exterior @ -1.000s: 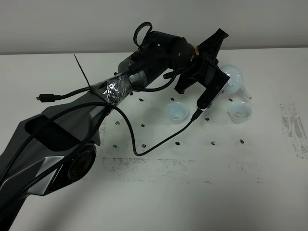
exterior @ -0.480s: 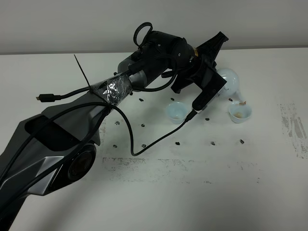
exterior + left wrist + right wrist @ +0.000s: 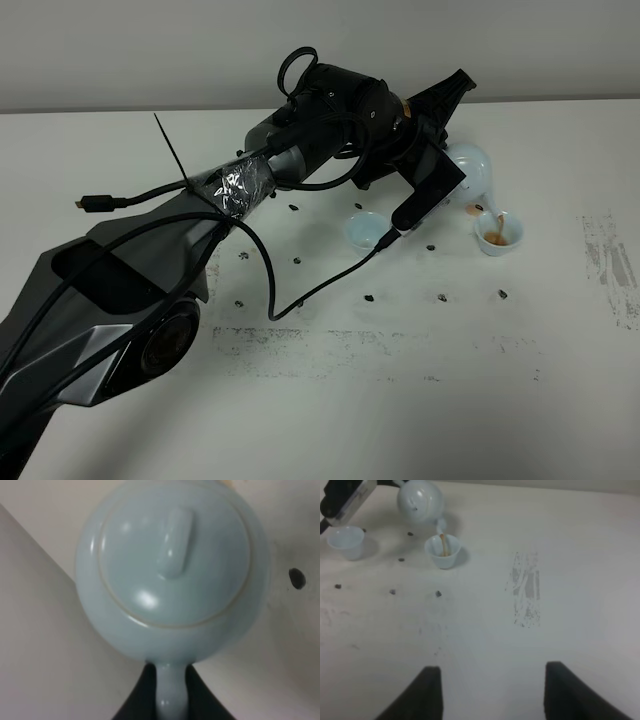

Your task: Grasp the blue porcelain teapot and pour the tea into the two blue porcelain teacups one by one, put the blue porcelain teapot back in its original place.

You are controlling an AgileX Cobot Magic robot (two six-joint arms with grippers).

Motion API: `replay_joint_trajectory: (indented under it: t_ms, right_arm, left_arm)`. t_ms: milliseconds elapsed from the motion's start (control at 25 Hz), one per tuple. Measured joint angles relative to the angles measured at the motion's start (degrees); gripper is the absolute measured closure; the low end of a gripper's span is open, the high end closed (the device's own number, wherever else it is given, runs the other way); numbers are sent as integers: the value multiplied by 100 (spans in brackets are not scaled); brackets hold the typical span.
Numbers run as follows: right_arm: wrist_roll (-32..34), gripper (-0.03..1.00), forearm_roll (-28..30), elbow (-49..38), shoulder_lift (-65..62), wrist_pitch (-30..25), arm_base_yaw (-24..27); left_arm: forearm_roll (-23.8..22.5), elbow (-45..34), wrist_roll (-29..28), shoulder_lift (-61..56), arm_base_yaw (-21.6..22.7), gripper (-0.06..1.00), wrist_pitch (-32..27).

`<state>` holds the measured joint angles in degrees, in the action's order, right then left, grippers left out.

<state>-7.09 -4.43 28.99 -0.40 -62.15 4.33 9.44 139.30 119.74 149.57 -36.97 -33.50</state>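
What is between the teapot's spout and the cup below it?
A thin brown stream of tea, falling from the teapot into the cup; the right wrist view shows it.

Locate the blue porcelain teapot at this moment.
In the exterior high view, right of centre, the blue porcelain teapot hangs tilted in the left gripper, spout over the right-hand teacup.
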Motion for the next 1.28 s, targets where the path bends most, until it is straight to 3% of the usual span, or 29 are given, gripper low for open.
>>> replay_joint_trajectory:
  t_ms: [320,1280]
  right_arm:
    - [0,49,0,0,0,0,0]
    - [0,49,-7,0,0,0,0]
  left_arm:
    - [-269,0,6,0,0,91,29]
    - [-288,0,101,0,-49,91,108]
